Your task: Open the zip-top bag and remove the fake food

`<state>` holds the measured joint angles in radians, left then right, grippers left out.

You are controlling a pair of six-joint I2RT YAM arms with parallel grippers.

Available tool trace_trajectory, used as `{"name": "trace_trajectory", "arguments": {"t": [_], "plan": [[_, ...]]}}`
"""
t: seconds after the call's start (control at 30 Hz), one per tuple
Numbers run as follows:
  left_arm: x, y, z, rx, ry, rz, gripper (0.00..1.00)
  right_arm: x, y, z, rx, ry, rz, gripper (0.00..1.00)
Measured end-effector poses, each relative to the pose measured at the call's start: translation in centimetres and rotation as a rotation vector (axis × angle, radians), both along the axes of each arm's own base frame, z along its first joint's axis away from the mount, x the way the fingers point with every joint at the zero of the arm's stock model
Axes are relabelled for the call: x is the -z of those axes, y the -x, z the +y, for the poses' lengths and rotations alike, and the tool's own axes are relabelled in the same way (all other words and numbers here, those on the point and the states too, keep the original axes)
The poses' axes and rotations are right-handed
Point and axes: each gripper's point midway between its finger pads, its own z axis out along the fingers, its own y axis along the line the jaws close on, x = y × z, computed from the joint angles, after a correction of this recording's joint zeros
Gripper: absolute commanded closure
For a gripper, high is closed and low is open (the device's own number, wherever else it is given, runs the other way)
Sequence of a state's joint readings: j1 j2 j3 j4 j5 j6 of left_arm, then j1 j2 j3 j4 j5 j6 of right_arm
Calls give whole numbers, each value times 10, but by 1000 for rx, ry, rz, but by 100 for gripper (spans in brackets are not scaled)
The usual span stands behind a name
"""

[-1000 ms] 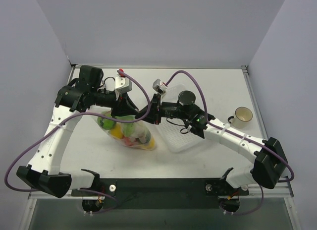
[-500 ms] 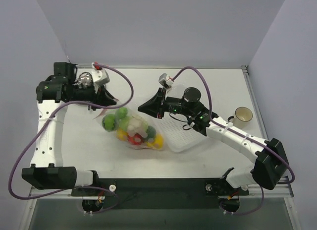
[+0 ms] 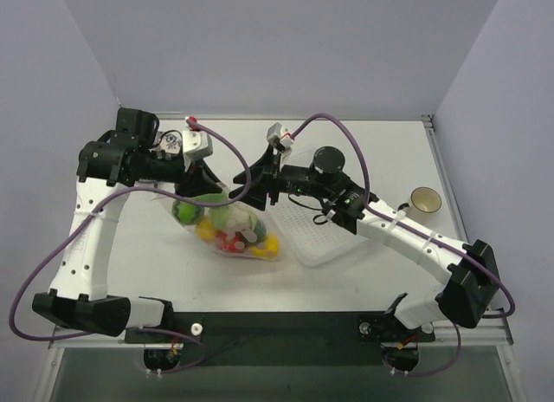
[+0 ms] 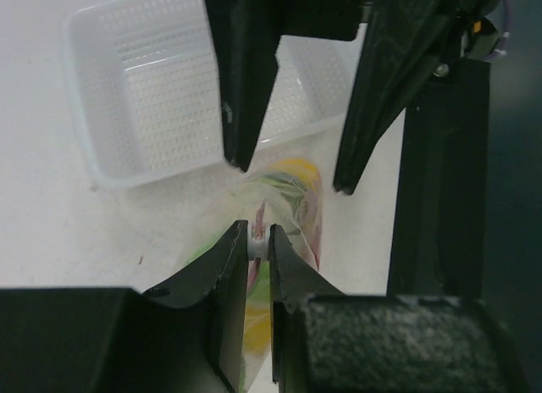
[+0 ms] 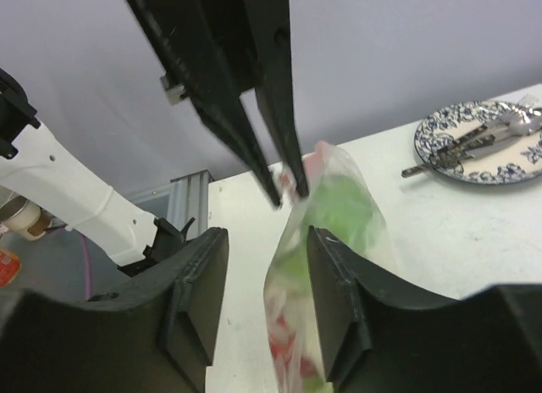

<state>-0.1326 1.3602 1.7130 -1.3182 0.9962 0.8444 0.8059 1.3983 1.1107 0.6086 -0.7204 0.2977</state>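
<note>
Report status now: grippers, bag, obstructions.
Left gripper shut on zip-top bag top edge. Right gripper open, close by the bag. Fake food inside the bag. Tray beside bag, nothing blocking.

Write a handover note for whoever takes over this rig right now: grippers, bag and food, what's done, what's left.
Left gripper: shut on the top edge of the zip-top bag, holding that edge up.
Right gripper: open, fingers either side of the bag's upper part, not gripping.
Fake food: all inside the bag, beside the tray.
Done: one side pinched.
Left: grip the other side, part the zip, take out the food.
</note>
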Motion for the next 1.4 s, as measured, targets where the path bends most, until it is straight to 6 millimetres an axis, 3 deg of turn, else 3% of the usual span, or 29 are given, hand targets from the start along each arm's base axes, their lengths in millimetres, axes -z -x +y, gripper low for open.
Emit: {"name": "trace_trajectory", "arguments": {"t": [0.1, 0.23, 0.4, 0.43, 0.53, 0.77, 0.8, 0.9, 0.93, 1.03, 1.4], "plan": [[-8, 24, -15, 53, 11, 3, 100, -11, 7, 6, -20, -1, -46, 53], [-11, 33, -14, 43, 3, -1, 100, -16, 11, 9, -34, 6, -83, 53], [-9, 34, -13, 36, -7, 8, 100, -5, 15, 9, -57, 45, -80, 51], [-9, 34, -12, 36, -7, 12, 100, -2, 16, 9, -64, 53, -79, 45], [-9, 35, -13, 39, -8, 13, 100, 5, 20, 12, -85, 76, -89, 42], [-10, 40, -19, 64, -17, 11, 100, 28, 20, 21, -99, 151, -130, 43], [-10, 40, -19, 66, -18, 11, 100, 30, 18, 22, -99, 160, -132, 44], [-9, 42, -21, 75, -23, 11, 100, 30, 14, 28, -102, 172, -144, 62], [-9, 43, -22, 77, -25, 11, 100, 30, 13, 29, -106, 173, -147, 77], [-9, 42, -21, 73, -35, 3, 100, 29, 12, 31, -122, 174, -155, 100], [-7, 37, -23, 79, -47, -15, 98, 30, 11, 25, -155, 173, -145, 100]]}}
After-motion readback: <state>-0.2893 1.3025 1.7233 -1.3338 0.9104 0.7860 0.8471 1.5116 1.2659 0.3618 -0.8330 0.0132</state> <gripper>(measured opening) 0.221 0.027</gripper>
